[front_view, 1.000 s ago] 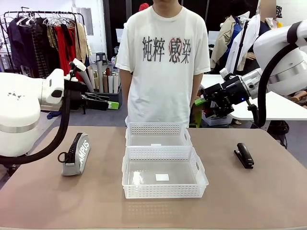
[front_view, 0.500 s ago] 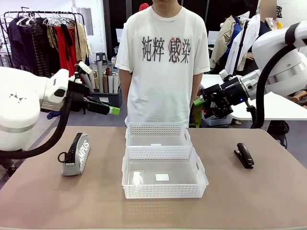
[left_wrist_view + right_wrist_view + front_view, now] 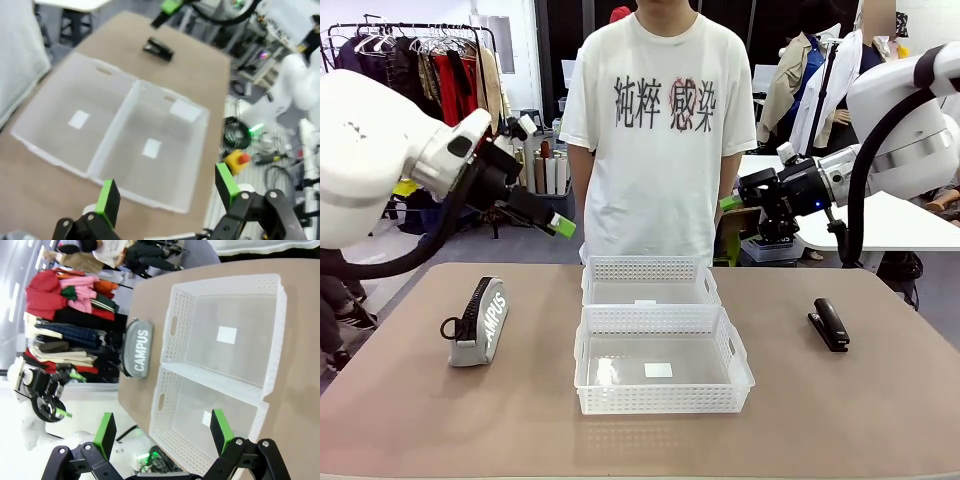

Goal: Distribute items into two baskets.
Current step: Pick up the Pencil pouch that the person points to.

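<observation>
A grey "CAMPUS" pouch [image 3: 480, 322] lies on the table's left; in the right wrist view the pouch [image 3: 137, 349] sits beside the baskets. The black stapler [image 3: 830, 324] rests on the right side, and the stapler [image 3: 159, 49] lies beyond the baskets in the left wrist view. Two empty white lattice baskets stand end to end in the middle: the near basket [image 3: 660, 398] and the far basket [image 3: 650, 268]. My left gripper [image 3: 552, 220] hangs open high above the table's left, and the left gripper [image 3: 167, 189] looks down on the baskets. High at the right, my right gripper [image 3: 735, 200] is open; the right gripper [image 3: 163, 427] holds nothing.
A person in a white printed T-shirt [image 3: 660, 130] stands at the far edge behind the baskets, hands down. Clothes racks [image 3: 430, 80] and another table stand beyond. Bare brown tabletop [image 3: 840, 420] surrounds the baskets on both sides and in front.
My left arm has turned its gripper almost in place, now tilted down toward the table. The right gripper has shifted only slightly. Pouch, stapler and baskets have not moved.
</observation>
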`<state>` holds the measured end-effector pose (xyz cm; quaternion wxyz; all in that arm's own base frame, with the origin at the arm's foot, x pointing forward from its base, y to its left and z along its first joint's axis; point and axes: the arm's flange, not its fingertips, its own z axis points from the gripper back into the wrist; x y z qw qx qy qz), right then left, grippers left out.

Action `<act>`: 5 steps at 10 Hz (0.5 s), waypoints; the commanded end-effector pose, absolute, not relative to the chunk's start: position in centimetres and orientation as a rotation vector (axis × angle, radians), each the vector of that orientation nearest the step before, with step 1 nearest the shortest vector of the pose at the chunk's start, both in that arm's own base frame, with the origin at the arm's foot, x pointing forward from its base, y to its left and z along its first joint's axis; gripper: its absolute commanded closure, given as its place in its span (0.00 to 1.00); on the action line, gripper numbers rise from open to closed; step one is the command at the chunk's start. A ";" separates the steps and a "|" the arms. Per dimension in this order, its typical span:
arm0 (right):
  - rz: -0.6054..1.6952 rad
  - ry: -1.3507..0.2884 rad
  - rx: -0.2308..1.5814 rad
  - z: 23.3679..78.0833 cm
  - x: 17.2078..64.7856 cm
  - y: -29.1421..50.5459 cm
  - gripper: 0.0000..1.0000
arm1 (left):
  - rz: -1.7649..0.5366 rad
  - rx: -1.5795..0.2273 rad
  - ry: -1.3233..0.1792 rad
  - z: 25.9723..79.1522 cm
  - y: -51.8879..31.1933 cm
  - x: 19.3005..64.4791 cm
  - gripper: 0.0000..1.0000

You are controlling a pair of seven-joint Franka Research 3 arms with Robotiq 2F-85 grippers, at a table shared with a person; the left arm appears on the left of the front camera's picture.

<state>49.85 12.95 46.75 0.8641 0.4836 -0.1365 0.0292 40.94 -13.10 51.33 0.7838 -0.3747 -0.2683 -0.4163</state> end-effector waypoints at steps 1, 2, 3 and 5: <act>-0.006 -0.298 1.149 47.2 51.4 12.7 0.00 | -0.788 -1.002 -0.506 52.2 -13.2 41.7 0.00; -0.023 -0.307 1.202 47.4 51.7 12.5 0.00 | -0.706 -1.012 -0.459 52.1 -13.5 42.1 0.00; -0.037 -0.342 1.240 47.9 52.0 12.5 0.00 | -0.700 -1.059 -0.431 51.8 -13.7 42.2 0.00; -0.040 -0.380 1.260 48.4 52.7 12.3 0.00 | -0.665 -1.188 -0.427 51.5 -14.3 42.8 0.00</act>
